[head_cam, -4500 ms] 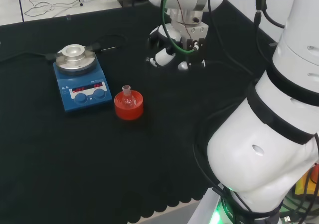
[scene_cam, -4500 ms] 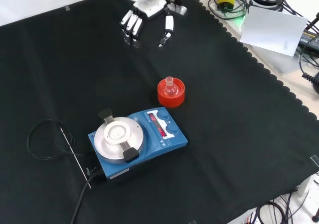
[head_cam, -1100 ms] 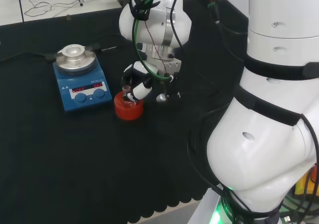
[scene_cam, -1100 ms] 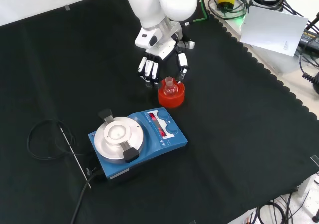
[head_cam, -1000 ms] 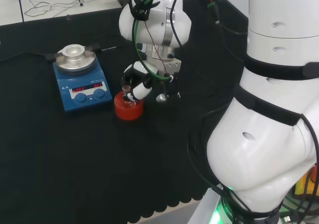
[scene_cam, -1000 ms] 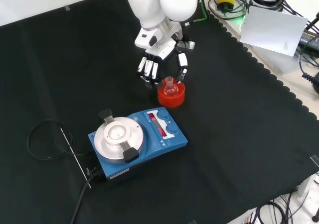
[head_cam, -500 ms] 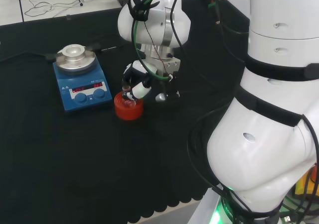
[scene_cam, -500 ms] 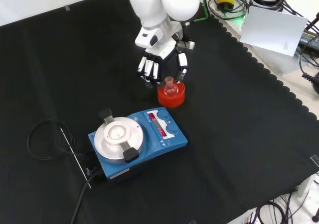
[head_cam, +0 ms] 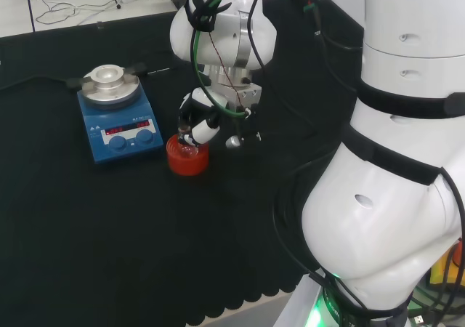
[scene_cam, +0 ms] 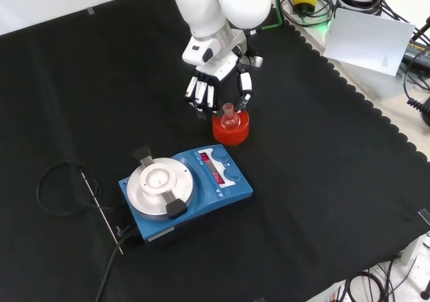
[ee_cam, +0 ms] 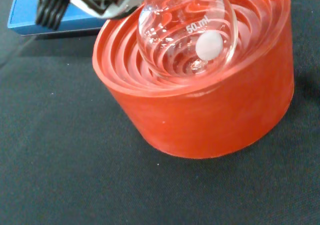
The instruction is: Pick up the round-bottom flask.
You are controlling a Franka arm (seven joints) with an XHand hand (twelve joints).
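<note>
A small clear round-bottom flask sits upright in a red ribbed ring stand near the middle of the cloth. The hand hangs just behind it in the front view, pointing down. Its fingers reach down on one side of the flask neck and its thumb on the other, all fairly straight. I cannot tell whether they touch the glass. In the head view the hand sits over the flask and stand. The wrist view shows the flask close up, with a white pellet inside, resting in the stand.
A blue stirrer plate with a round metal top stands just in front of the stand in the front view, at the left in the head view. Its black cable and a thin rod lie to its left.
Since 4.5 s ago the hand has come down from the far side of the cloth to straddle the flask. Over the last second it has barely shifted. The flask stays in its stand.
</note>
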